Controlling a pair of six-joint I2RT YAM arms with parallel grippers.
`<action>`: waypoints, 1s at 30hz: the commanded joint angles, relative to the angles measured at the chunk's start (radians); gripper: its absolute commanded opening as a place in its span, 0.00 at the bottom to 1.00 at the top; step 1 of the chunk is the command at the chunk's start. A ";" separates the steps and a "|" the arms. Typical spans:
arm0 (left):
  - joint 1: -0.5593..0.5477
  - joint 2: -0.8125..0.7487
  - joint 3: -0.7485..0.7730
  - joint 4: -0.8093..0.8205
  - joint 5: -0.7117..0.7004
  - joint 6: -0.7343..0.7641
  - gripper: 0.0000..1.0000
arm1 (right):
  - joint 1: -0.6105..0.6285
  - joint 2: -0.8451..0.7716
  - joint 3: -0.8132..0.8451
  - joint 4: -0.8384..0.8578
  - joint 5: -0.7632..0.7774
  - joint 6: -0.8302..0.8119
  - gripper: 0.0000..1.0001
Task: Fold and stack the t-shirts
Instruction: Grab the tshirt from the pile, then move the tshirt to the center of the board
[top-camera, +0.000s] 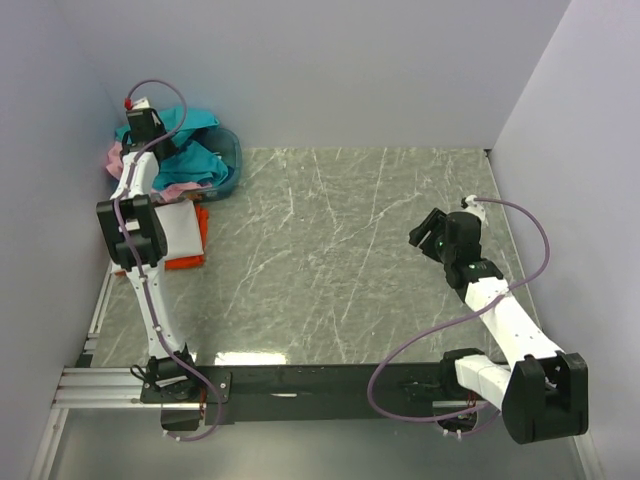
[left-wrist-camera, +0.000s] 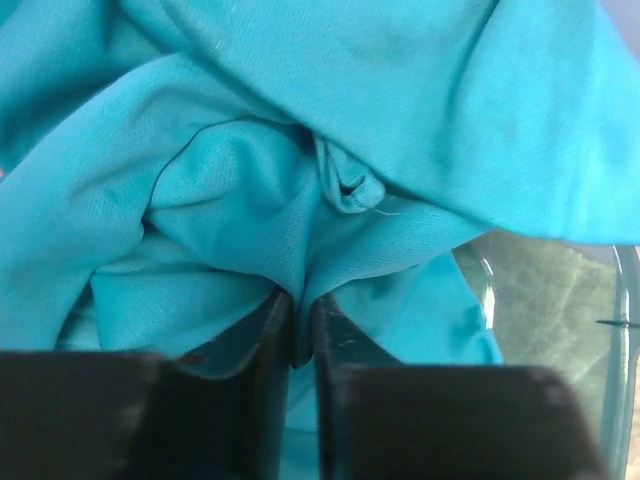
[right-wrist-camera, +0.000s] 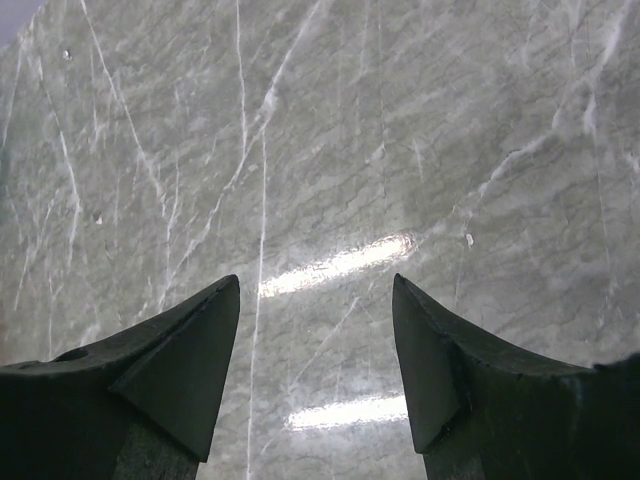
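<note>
Right gripper (right-wrist-camera: 315, 290) wide open, holding nothing, over table (right-wrist-camera: 400, 120), well right of basket (top-camera: 234, 152). White shirt (top-camera: 180, 228) on orange shirt (top-camera: 185, 263), just before basket. Left gripper (left-wrist-camera: 300, 305) nearly closed, pinching teal shirt (left-wrist-camera: 330, 100) in basket.

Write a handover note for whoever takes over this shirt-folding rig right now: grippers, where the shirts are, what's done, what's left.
Left gripper: closed on a fold of the teal shirt, in the basket at the far left corner.
Right gripper: open, empty, above the bare table.
Shirts: the pink shirt is in the basket under the teal one. The white shirt lies flat on the orange shirt beside the basket.
Done: white and orange look folded and stacked.
Left: lift out, fold and stack teal, pink and anything beneath them.
</note>
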 joint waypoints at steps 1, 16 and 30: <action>0.009 -0.111 -0.079 0.167 0.080 -0.026 0.11 | 0.008 -0.031 0.022 0.024 0.007 0.012 0.69; 0.007 -0.615 -0.322 0.314 0.508 -0.138 0.00 | 0.008 -0.153 -0.027 0.010 0.022 -0.023 0.68; -0.190 -0.919 -0.238 0.285 0.827 -0.132 0.00 | 0.008 -0.306 -0.075 -0.053 0.040 -0.040 0.68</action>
